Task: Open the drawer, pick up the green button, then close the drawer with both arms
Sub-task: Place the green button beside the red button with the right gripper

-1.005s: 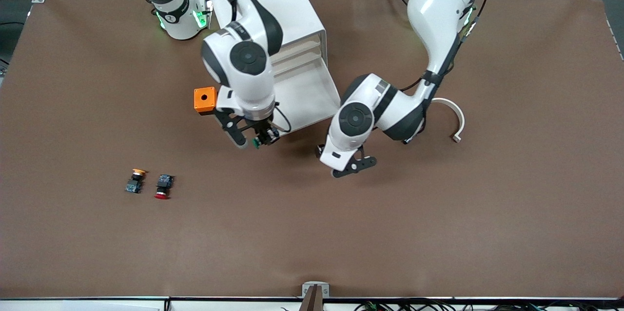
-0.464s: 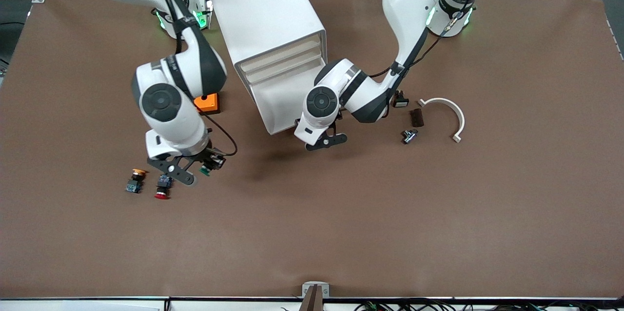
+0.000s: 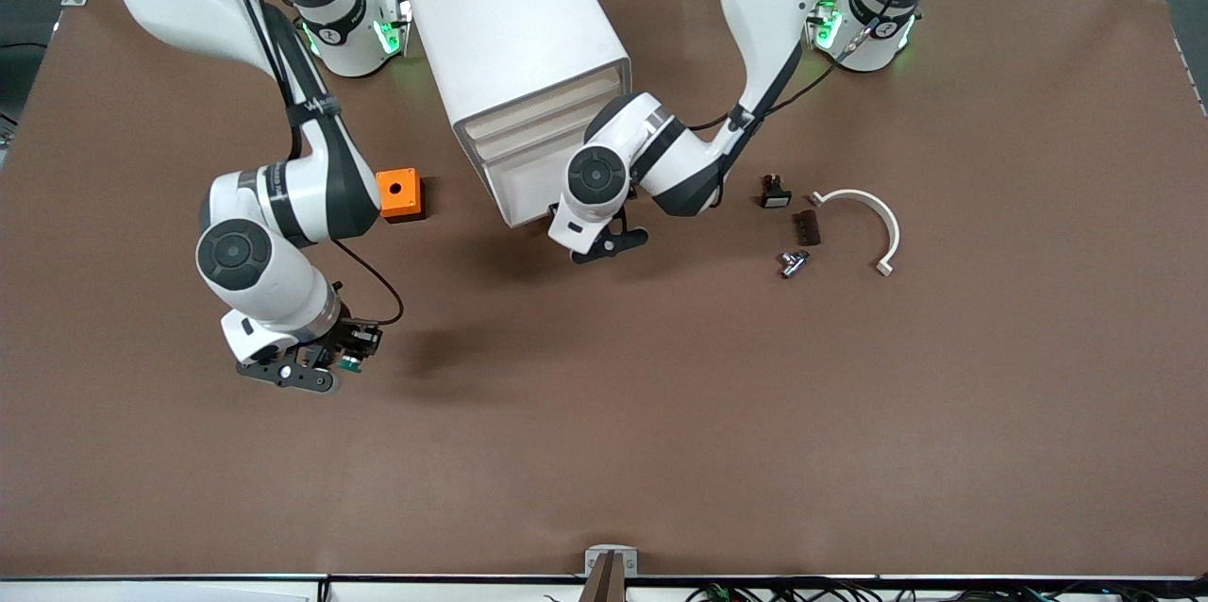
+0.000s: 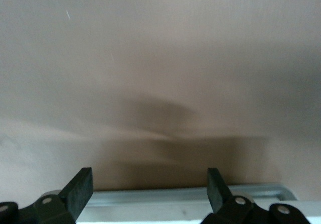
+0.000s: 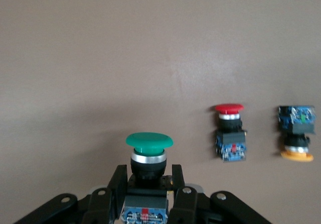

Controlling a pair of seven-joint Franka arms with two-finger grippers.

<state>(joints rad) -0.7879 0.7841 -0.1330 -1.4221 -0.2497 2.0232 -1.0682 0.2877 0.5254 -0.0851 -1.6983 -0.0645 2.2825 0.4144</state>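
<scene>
The white cabinet (image 3: pixel 510 17) stands near the robots' bases. Its drawer (image 3: pixel 525 179) sits partly open, sticking out past the other cream slats. My left gripper (image 3: pixel 609 242) is open and empty, low in front of the cabinet's front. In the left wrist view a pale edge (image 4: pixel 150 199) lies between its fingers (image 4: pixel 80 186). My right gripper (image 3: pixel 316 374) is shut on the green-capped button (image 3: pixel 352 362), low over the table toward the right arm's end. In the right wrist view the button (image 5: pixel 149 142) stands upright between the fingers (image 5: pixel 118 181).
A red-capped button (image 5: pixel 230 132) and an orange-capped button (image 5: pixel 297 132) lie on the table by my right gripper; its hand hides them in the front view. An orange box (image 3: pixel 398 194) sits beside the cabinet. A white curved piece (image 3: pixel 873 215) and small dark parts (image 3: pixel 805 226) lie toward the left arm's end.
The right arm carried the green button from the open drawer to over the red and orange buttons. The left gripper moved toward the cabinet and the drawer slid partway in.
</scene>
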